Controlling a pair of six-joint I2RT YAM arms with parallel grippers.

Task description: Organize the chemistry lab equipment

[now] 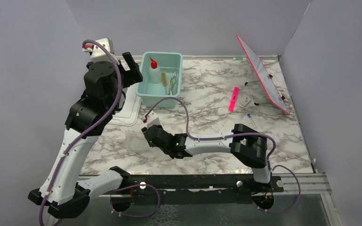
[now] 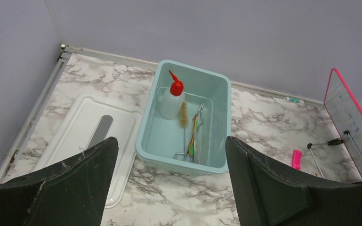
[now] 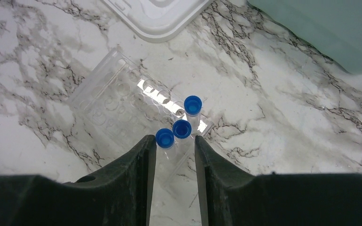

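The squeeze bottle with red nozzle (image 1: 154, 71) lies in the teal tub (image 1: 160, 96). The left wrist view shows the bottle (image 2: 173, 100), a small brush (image 2: 184, 114) and wire tongs (image 2: 197, 134) inside the tub (image 2: 183, 165). My left gripper (image 1: 132, 68) hangs high at the tub's left side, open and empty (image 2: 172, 188). My right gripper (image 1: 147, 125) is low over the table in front of the tub. Its jaws (image 3: 173, 141) stand narrowly apart over the near end of a clear well rack (image 3: 117, 101) holding three blue-capped vials (image 3: 181, 128). Nothing looks clamped. No dropper shows.
The white lid (image 1: 127, 113) lies flat left of the tub, also in the left wrist view (image 2: 84, 122). A pink strip (image 1: 234, 99) and small clear pieces (image 1: 246, 100) lie at mid right. A pink-rimmed whiteboard (image 1: 263, 77) leans on a stand at the back right.
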